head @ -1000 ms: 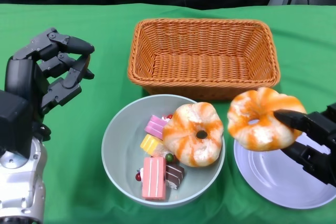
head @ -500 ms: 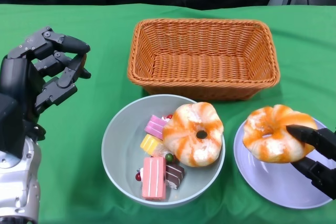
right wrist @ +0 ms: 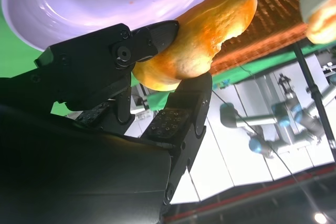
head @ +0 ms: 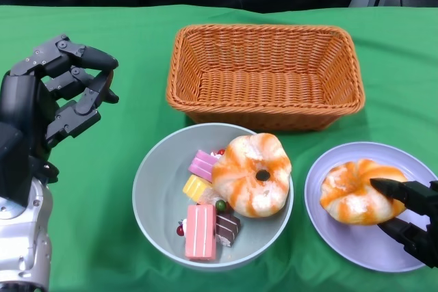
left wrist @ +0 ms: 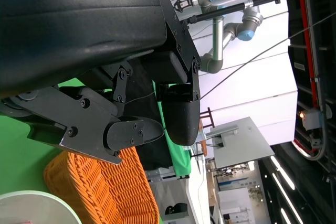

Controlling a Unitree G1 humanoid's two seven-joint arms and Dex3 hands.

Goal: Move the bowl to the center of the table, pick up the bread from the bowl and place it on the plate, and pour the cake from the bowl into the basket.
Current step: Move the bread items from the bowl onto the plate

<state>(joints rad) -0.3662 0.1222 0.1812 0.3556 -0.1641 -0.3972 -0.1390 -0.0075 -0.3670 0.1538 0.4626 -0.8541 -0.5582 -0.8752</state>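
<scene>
A grey-green bowl (head: 156, 189) sits at the front centre, holding a ring-shaped orange-and-white bread (head: 251, 174) and several small cake pieces (head: 202, 227). A second ring bread (head: 354, 192) is just over the lilac plate (head: 349, 245) at the front right, with my right hand (head: 409, 218) still pinching its right edge. The right wrist view shows that bread (right wrist: 202, 32) between the fingers (right wrist: 178, 116) over the plate (right wrist: 94, 3). My left hand (head: 58, 97) hovers empty at the left, fingers curled shut. The wicker basket (head: 265, 76) stands behind the bowl.
Green cloth covers the table (head: 116, 39). The basket's orange weave (left wrist: 100, 187) and the bowl's rim (left wrist: 31, 208) show in the left wrist view. Bare cloth lies to the left of the bowl and behind the basket.
My right hand has carried the second bread rightward and down towards the plate. The left hand barely moved.
</scene>
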